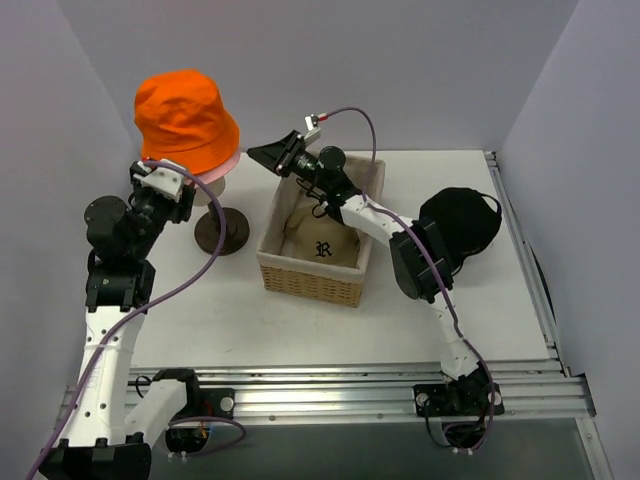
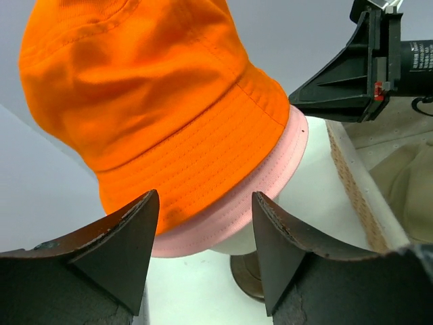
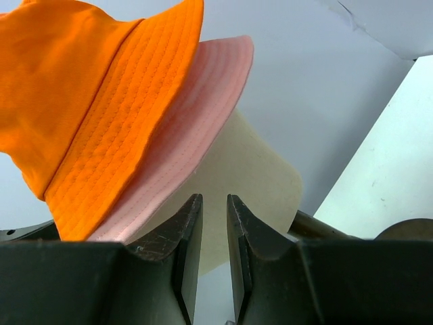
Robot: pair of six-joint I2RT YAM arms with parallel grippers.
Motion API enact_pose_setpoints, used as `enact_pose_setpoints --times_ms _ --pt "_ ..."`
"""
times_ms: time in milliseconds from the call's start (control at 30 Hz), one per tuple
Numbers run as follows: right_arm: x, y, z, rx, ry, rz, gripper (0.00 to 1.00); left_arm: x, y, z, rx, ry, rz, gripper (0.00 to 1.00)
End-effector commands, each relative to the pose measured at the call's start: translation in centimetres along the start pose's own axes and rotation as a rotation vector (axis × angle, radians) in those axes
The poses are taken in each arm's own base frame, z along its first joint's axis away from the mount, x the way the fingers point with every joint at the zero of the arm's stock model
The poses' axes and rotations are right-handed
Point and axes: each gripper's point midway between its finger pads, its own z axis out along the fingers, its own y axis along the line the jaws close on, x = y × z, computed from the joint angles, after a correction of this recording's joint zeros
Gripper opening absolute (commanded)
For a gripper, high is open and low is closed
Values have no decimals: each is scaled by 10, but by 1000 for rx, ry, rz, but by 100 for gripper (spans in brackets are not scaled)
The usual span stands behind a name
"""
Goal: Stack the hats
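The bright orange bucket hat (image 1: 185, 112) sits over the pale pink bucket hat (image 1: 228, 163) on the cream mannequin head; both also show in the left wrist view, the orange hat (image 2: 149, 101) above the pink brim (image 2: 250, 196). The tan cap with a dark "R" (image 1: 322, 245) lies in the woven basket (image 1: 310, 280). The black cap (image 1: 462, 225) lies on the table at the right, its letter hidden. My left gripper (image 1: 180, 195) is open and empty just below the hat brims (image 2: 203, 223). My right gripper (image 1: 258, 153) is empty beside the pink brim (image 3: 214, 198), jaws a narrow gap apart.
The mannequin head (image 3: 243, 183) stands on a dark round base (image 1: 222, 232) left of the basket. My right arm reaches over the basket toward the hats. Grey walls close in the table on the left, back and right.
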Motion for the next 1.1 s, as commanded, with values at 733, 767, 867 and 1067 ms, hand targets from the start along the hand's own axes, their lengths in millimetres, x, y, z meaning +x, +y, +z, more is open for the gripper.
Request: enact_pose_setpoints --times_ms 733,767,867,1067 --pt "-40 68 -24 -201 -52 -33 18 -10 3 12 7 -107 244 59" --pt "-41 67 -25 -200 -53 -33 18 -10 4 11 6 -108 248 59" --pt "-41 66 -27 -197 -52 -30 18 -10 1 10 19 -109 248 60" --pt "-43 67 -30 -204 -54 -31 18 -10 5 9 -2 -103 262 61"
